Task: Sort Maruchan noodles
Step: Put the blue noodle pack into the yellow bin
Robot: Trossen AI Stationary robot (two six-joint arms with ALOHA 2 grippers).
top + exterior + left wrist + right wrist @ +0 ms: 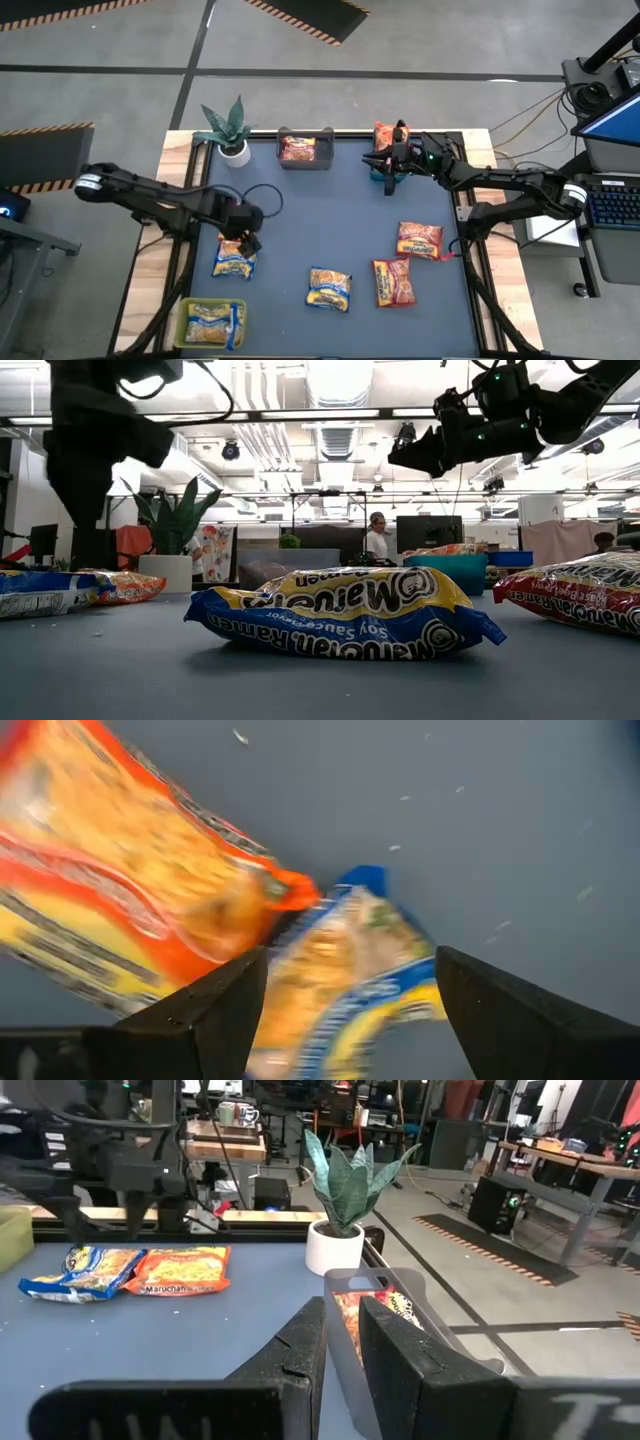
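Note:
My left gripper (245, 238) (350, 1010) hangs open over the table's left side. Its fingers stand on either side of one end of a yellow-and-blue Maruchan packet (350, 950) (232, 262), which lies flat. An orange packet (130, 870) (185, 1270) lies against that packet. Whether a finger touches either packet, I cannot tell. My right gripper (390, 172) (342, 1350) is nearly shut and empty, raised near the far edge by a teal bin (460, 572). Loose on the mat lie a yellow-and-blue packet (329, 288) (340, 610) and two red-pink packets (420, 240) (393, 283).
A dark grey bin (305, 150) (400, 1310) at the far edge holds a red-pink packet. Orange packets (385, 135) sit at the far right. A green bin (210, 322) at the near left corner holds yellow packets. A potted plant (228, 130) stands at the far left.

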